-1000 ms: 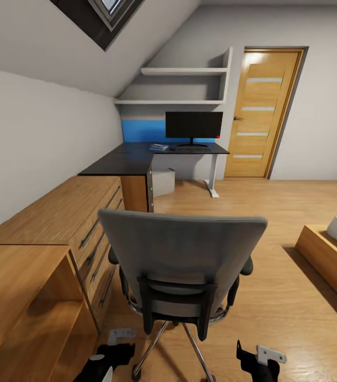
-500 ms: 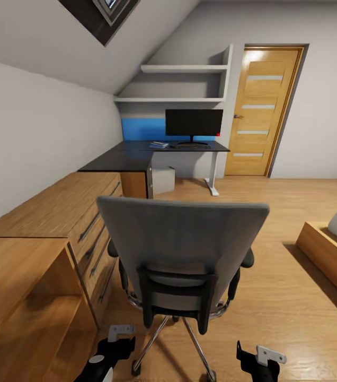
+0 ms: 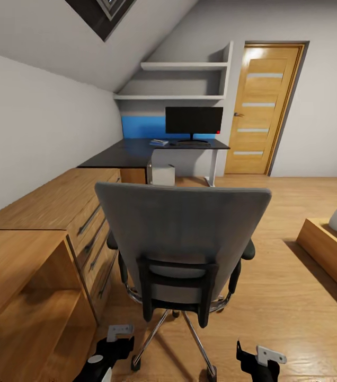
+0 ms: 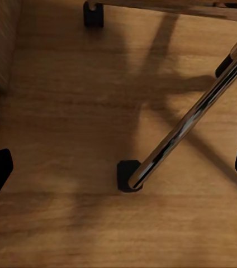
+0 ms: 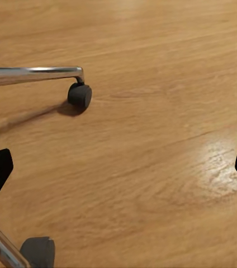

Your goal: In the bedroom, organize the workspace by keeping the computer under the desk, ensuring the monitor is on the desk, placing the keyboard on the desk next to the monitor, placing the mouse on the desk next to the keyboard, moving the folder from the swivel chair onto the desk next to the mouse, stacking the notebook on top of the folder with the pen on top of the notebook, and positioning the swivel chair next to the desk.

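Head view: swivel chair (image 3: 182, 239) fills centre frame, monitor (image 3: 194, 121) on desk (image 3: 131, 153) beyond; wrist views add casters (chrome legs), both jaws released.

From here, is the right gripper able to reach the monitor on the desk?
Probably not. The monitor stands on the far desk, and the swivel chair is between it and the low right gripper.

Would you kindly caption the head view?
Swivel chair seen from behind, facing the distant desk and monitor.
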Motion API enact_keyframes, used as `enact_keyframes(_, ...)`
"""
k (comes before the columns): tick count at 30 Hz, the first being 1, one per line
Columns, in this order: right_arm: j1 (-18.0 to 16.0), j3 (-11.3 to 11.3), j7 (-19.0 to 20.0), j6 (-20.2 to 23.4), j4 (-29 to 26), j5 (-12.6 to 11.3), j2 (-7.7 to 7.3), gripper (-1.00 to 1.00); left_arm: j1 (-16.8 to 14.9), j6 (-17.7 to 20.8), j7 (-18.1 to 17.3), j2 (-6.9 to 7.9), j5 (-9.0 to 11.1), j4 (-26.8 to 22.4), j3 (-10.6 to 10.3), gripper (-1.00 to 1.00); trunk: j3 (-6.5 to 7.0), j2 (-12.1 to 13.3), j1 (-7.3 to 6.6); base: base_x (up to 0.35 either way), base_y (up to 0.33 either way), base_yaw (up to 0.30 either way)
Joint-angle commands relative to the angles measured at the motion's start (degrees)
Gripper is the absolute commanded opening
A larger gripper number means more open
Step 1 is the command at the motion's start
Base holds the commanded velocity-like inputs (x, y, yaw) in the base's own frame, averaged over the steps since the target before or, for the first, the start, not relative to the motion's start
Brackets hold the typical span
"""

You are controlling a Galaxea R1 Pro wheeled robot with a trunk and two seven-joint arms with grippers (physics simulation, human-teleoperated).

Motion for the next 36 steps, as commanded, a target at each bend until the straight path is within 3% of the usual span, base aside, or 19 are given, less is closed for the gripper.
enact_keyframes(1,0.0,0.5,-0.5,0.0,-0.1,-0.1,-0.01,1.0,0.0,0.3,0.3,0.0,0.1,-0.1,-0.1,1.0,-0.24,-0.4,0.21,0.0,0.0,0.0)
enact_keyframes(20,0.0,0.7,-0.5,-3.1,1.0,0.1,0.26,1.0,0.0,0.3,0.3,-0.18,0.2,-0.1,-0.2,1.0,-3.65,-8.1,4.39,0.0,0.0,0.0)
enact_keyframes(21,0.0,0.6,-0.5,-3.1,0.9,1.5,0.23,1.0,0.0,0.3,0.3,-0.28,0.2,-0.2,-0.2,1.0,-3.65,-8.1,4.39,0.0,0.0,0.0)
enact_keyframes(25,-0.2,0.4,-0.5,-3.0,0.4,2.1,0.1,1.0,0.0,-1.2,0.3,-0.28,0.3,-0.4,-0.2,1.0,-3.65,-8.1,4.39,0.0,0.0,0.0)
enact_keyframes(30,-2.4,0.3,-0.5,-2.5,-0.5,2.3,0.01,1.0,-0.1,-3.1,0.5,-0.85,0.3,-0.7,-0.3,1.0,-3.65,-8.1,4.39,0.0,0.0,0.0)
enact_keyframes(36,-7.6,0.3,-0.8,2.6,-0.7,2.3,-0.26,1.0,-1.9,-2.5,2.0,-2.36,0.0,-4.0,-0.3,1.0,-3.65,-8.1,4.39,0.0,0.0,0.0)
